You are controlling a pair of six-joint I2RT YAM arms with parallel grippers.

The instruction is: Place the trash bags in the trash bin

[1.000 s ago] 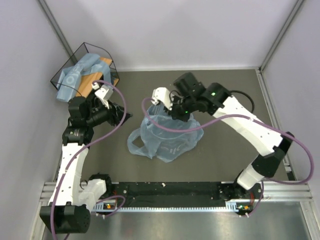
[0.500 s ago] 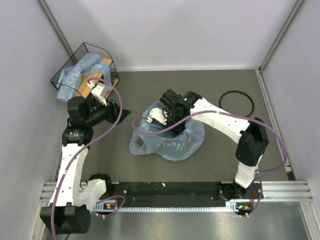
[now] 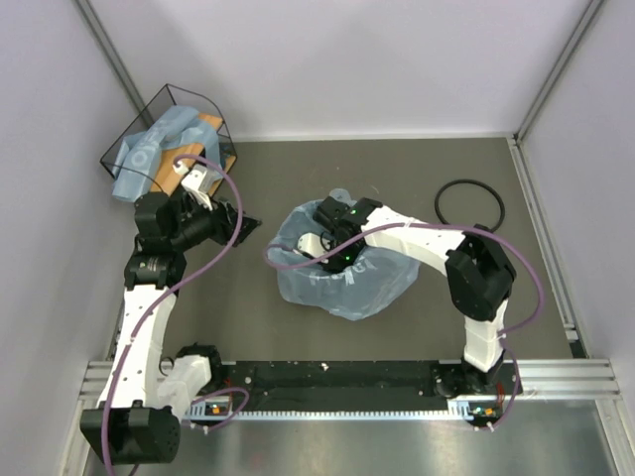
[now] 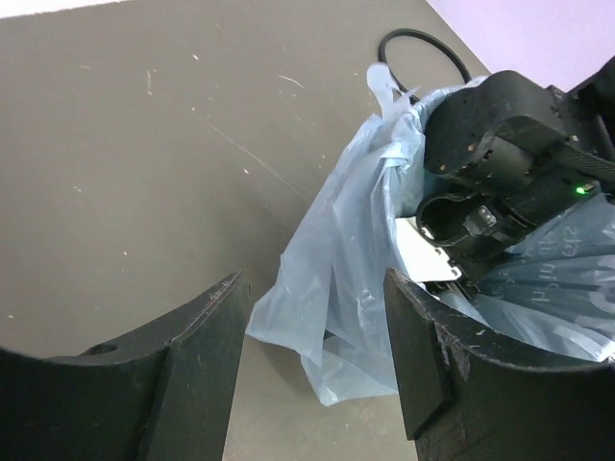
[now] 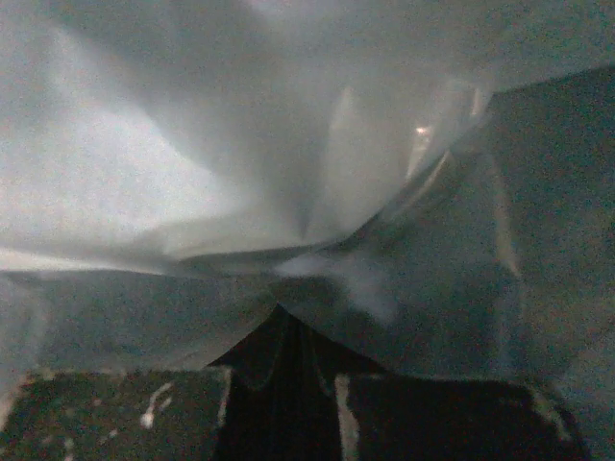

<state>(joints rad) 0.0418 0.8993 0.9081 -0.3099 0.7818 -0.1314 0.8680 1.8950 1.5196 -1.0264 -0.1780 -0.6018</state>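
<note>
A light-blue trash bag (image 3: 347,283) lies draped over the middle of the table. My right gripper (image 3: 333,258) is sunk into the bag's opening. In the right wrist view its shut tips (image 5: 281,322) press against grey-blue film on all sides. My left gripper (image 3: 243,223) is open and empty, just left of the bag and apart from it. In the left wrist view it (image 4: 312,288) frames the bag's hanging corner (image 4: 336,317). The bin's black ring hoop (image 3: 468,180) lies loose at the right.
A black wire basket (image 3: 164,91) with a wooden base stands at the back left and holds more light-blue bags (image 3: 149,149). The ring hoop also shows in the left wrist view (image 4: 415,34). Walls close in on three sides.
My right arm has moved down, driving its gripper into the bag. The bag has spread and sunk lower. My left gripper has barely moved.
</note>
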